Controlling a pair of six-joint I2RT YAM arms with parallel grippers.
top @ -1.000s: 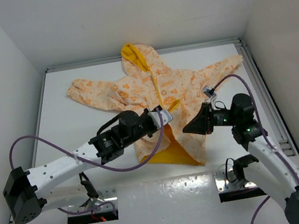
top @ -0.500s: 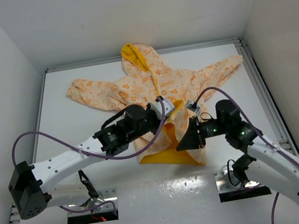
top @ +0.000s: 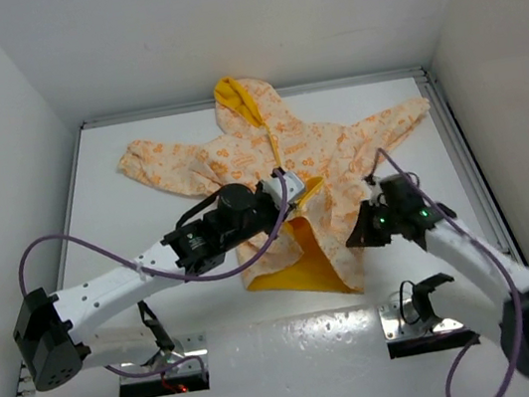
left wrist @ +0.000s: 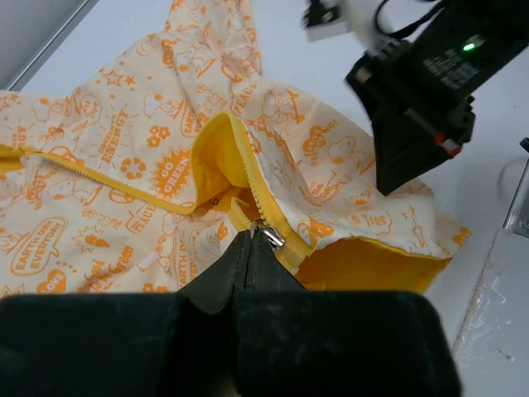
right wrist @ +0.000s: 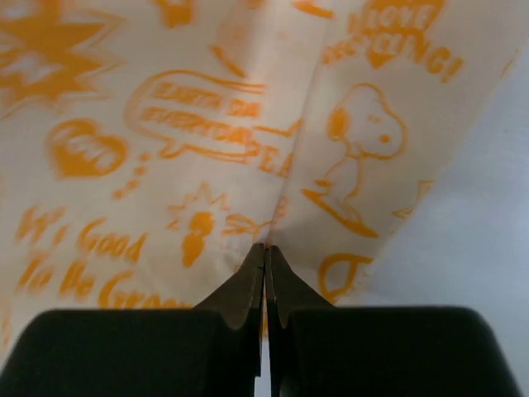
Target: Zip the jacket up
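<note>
The jacket (top: 323,154) lies spread on the white table, hood (top: 234,98) at the far side and sleeves out to both sides. Its lower front hangs open, showing yellow lining (top: 301,268). The upper zipper (left wrist: 99,169) is joined. My left gripper (top: 290,200) is shut, its tips (left wrist: 250,240) pinching the silver zipper pull (left wrist: 274,238) where the two yellow tracks meet. My right gripper (top: 356,237) is at the jacket's right front panel, near its edge. It is shut on nothing, above the printed fabric (right wrist: 273,207), the tips (right wrist: 264,246) pressed together.
A raised rail (top: 465,162) runs along the table's right side and white walls close in the back and sides. Purple cables (top: 81,250) loop off both arms. Metal mount plates (top: 415,321) sit at the near edge. The right arm's black body (left wrist: 421,91) hangs close over the jacket.
The right gripper turned and came down over the right panel and closed on nothing. The left gripper stayed shut on the pull and shifted slightly toward the hood.
</note>
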